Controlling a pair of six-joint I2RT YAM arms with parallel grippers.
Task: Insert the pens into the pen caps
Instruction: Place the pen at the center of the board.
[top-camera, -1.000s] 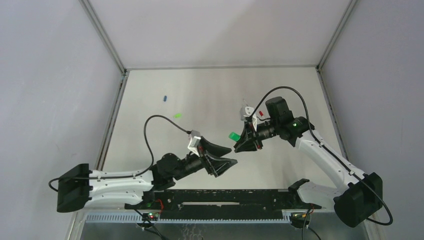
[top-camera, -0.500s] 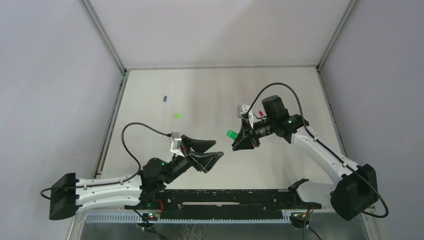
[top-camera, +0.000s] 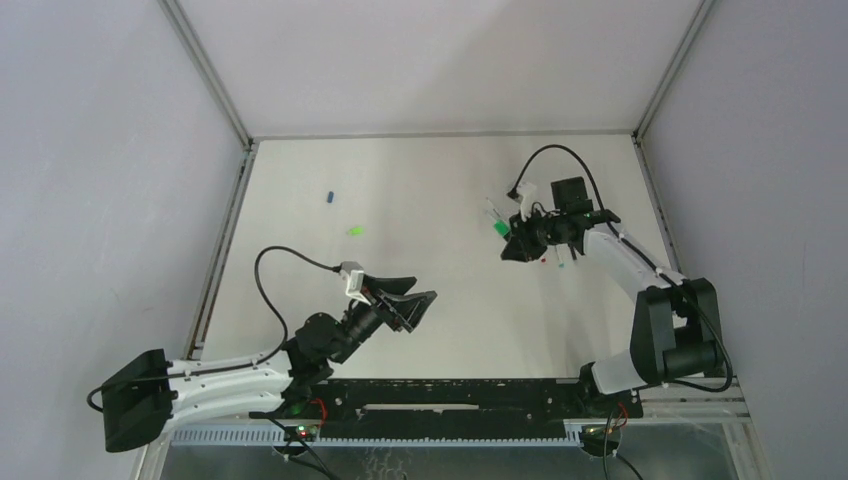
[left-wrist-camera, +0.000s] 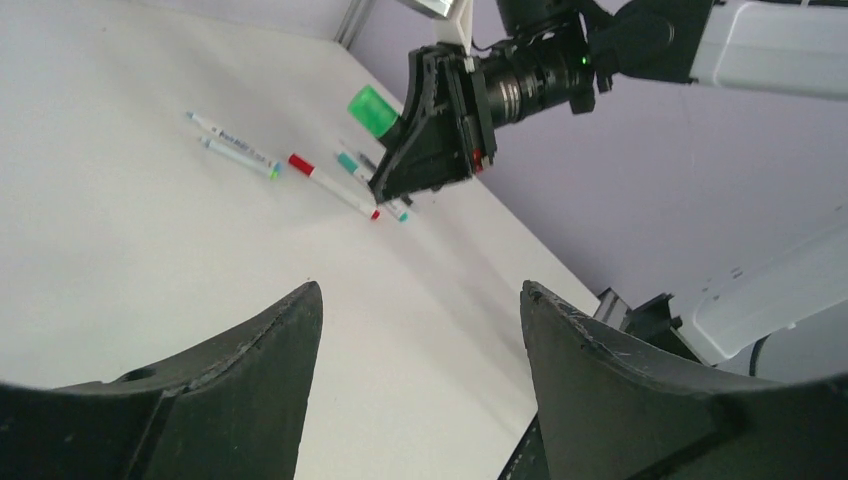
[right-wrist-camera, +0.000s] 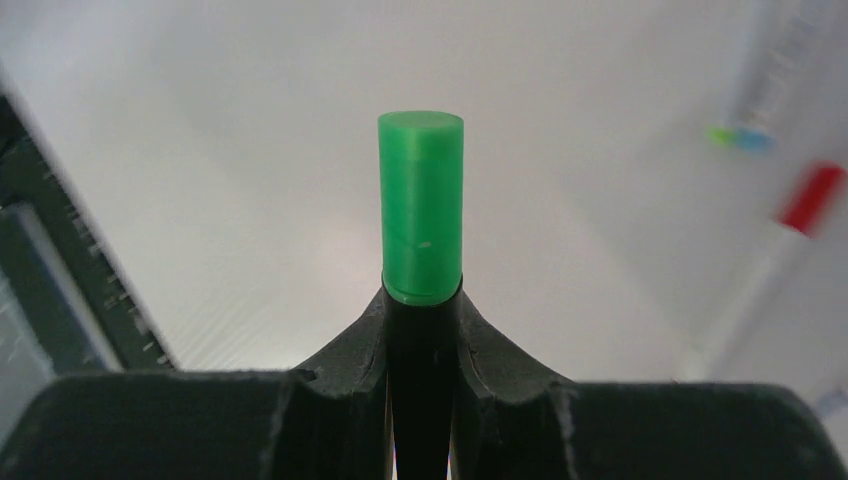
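The right jaws are shut tight on a thick black marker (right-wrist-camera: 421, 400). Its bright green round end (right-wrist-camera: 421, 205) sticks out past the tips. The marker is up in the air, just above the far right part of the bench. The left jaws are wide apart with nothing between them. They hang over the near middle of the bench, well apart from the right jaws.

The flat white bench (top-camera: 430, 180) is smooth and plain. Pale grey walls (top-camera: 100, 150) stand on three sides, with thin metal posts (top-camera: 205, 70) at the back corners. A long black rail (top-camera: 450, 395) runs along the near edge.

Under and beside the right jaws, thin pens lie flat on the bench. Two thin white pens (left-wrist-camera: 232, 145) lie side by side. Near them are a thin white pen with red ends (left-wrist-camera: 330, 185) and a thin pen with a teal end (left-wrist-camera: 350, 165). The right jaws hide part of the teal one.

Far off on the left lie a tiny blue cap (top-camera: 329, 197) and a tiny bright green cap (top-camera: 354, 231), near each other.
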